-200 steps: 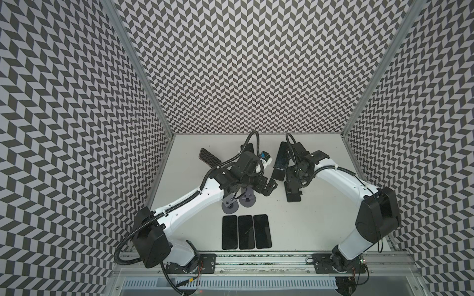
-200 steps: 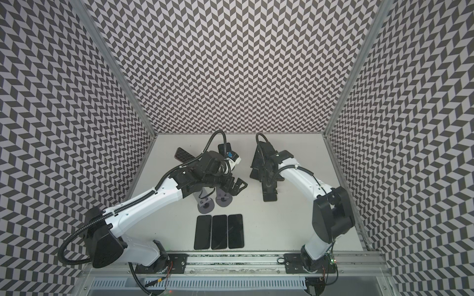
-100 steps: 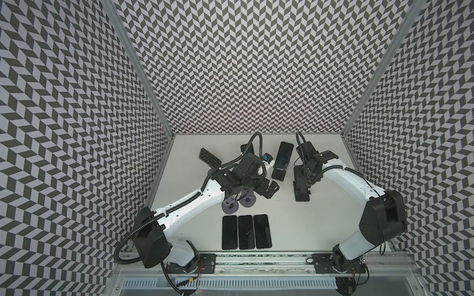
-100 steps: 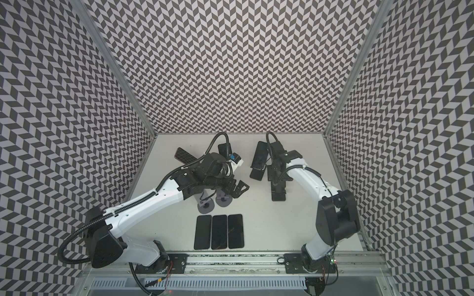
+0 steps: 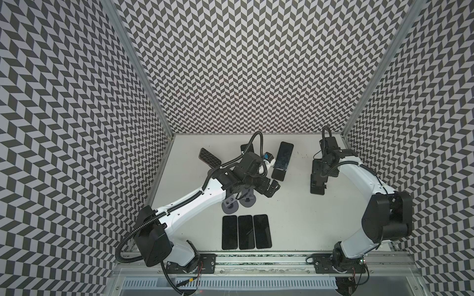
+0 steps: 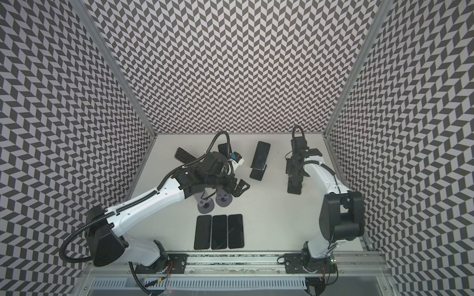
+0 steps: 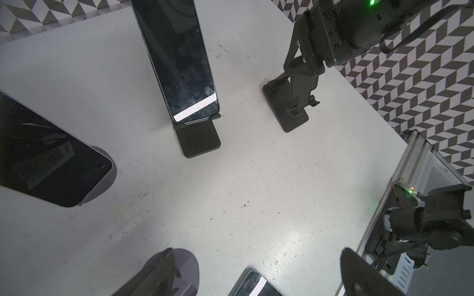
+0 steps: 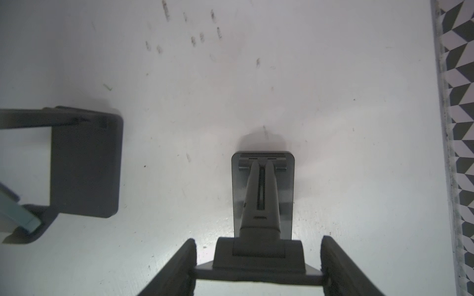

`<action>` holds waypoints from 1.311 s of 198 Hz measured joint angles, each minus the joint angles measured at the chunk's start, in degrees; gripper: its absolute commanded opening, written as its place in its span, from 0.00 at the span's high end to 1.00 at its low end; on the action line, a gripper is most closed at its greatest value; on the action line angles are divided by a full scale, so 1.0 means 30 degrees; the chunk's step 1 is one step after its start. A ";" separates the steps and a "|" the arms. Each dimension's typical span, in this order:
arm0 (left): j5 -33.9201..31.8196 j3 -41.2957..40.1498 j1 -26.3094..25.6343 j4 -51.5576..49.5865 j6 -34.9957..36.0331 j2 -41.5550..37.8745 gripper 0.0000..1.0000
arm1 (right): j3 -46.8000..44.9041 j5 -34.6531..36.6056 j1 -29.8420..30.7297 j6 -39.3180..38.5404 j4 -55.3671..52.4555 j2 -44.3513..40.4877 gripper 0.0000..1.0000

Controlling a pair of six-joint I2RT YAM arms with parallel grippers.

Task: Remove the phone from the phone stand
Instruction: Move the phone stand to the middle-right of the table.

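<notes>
1. The phone [image 5: 284,156] is seen leaning in its black phone stand [image 5: 278,175] near the back middle of the desk [image 5: 295,217], between the two arms.
2. The left fingers [image 7: 154,279] are spread wide with nothing held between them, and are poised near that stand's base.
3. The right fingers [image 8: 177,271] are clamped on the cradle plate of an empty stand [image 8: 261,194], whose base is on the desk, apart from the phone.
4. Three phones [image 5: 245,232] are laid flat side by side at the front, and grey round stands [image 5: 229,206] are partly hidden under the left arm.
</notes>
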 measured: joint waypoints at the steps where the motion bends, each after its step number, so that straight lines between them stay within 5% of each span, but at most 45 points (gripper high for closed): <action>1: 0.0000 0.0000 0.0000 0.0000 0.0000 0.0000 0.00 | 0.0000 0.0000 -0.0058 -0.0015 0.0015 0.0000 0.36; 91: -0.0015 0.0532 -0.0102 -0.0095 -0.0007 0.0219 0.00 | -0.0423 -0.0364 -0.1435 -0.0248 0.1071 0.0000 0.34; 185: -0.0495 0.0532 -0.0102 -0.0306 0.0066 0.0095 0.00 | -0.0481 -0.0583 -0.1545 -0.0168 0.1421 0.0015 0.12; 260: -0.0525 0.0539 -0.0102 -0.0335 0.0146 -0.0226 0.00 | -0.0124 -0.0510 -0.1545 0.0168 0.1173 -0.0102 0.10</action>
